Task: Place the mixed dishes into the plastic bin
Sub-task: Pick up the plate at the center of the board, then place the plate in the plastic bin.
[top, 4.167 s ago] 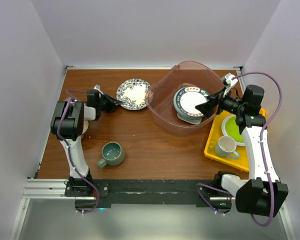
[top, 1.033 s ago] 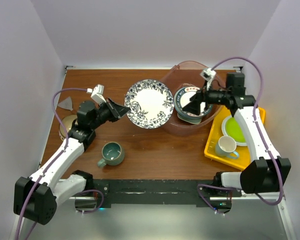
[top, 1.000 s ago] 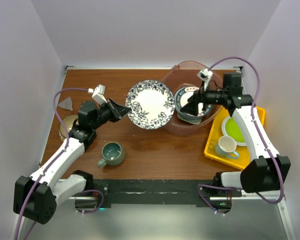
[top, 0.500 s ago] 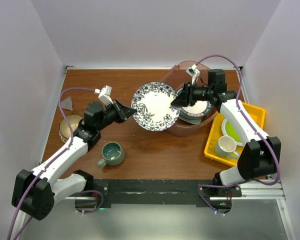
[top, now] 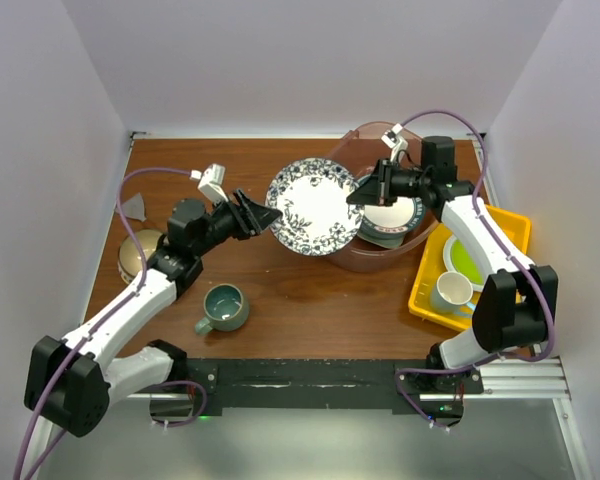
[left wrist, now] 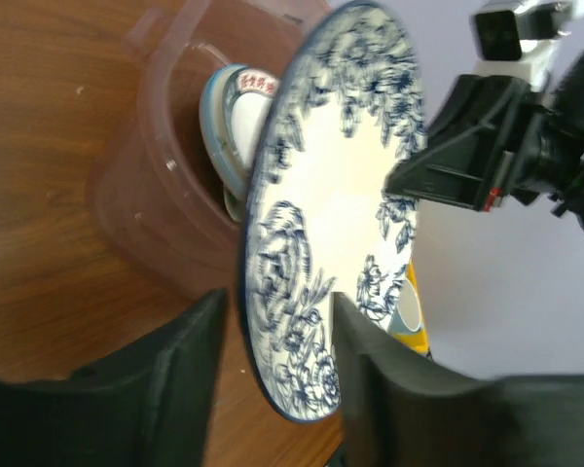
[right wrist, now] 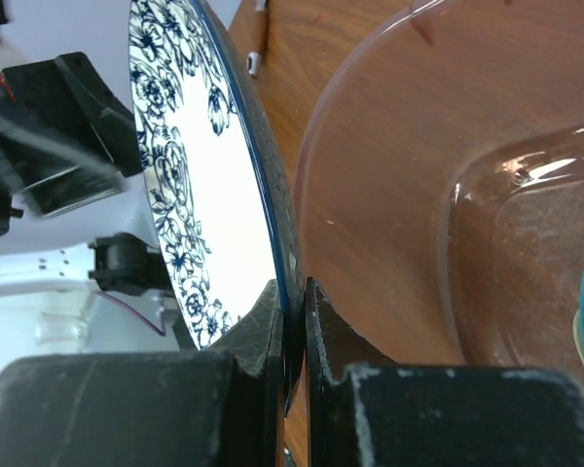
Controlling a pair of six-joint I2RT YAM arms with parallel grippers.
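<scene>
A blue-patterned plate [top: 315,206] hangs on edge above the table, just left of the plastic bin [top: 342,256]. My right gripper [top: 356,197] is shut on its right rim; in the right wrist view the fingers [right wrist: 273,321] pinch the plate [right wrist: 195,195] tightly. My left gripper [top: 270,215] stands open, its fingers [left wrist: 200,331] either side of the plate's [left wrist: 331,224] left rim with a gap showing. Several stacked dishes [top: 390,215] lie inside the bin. A grey-teal mug [top: 223,307] sits on the table at the near left.
A yellow tray [top: 502,228] at the right holds a lime-green plate [top: 467,258] and a white mug [top: 450,292]. A tan bowl [top: 140,255] and a small clear piece [top: 132,207] sit at the table's left edge, beside my left arm.
The plate moved right toward the bin. My right gripper came in and shut on its right rim, while my left gripper's jaws opened off the left rim.
</scene>
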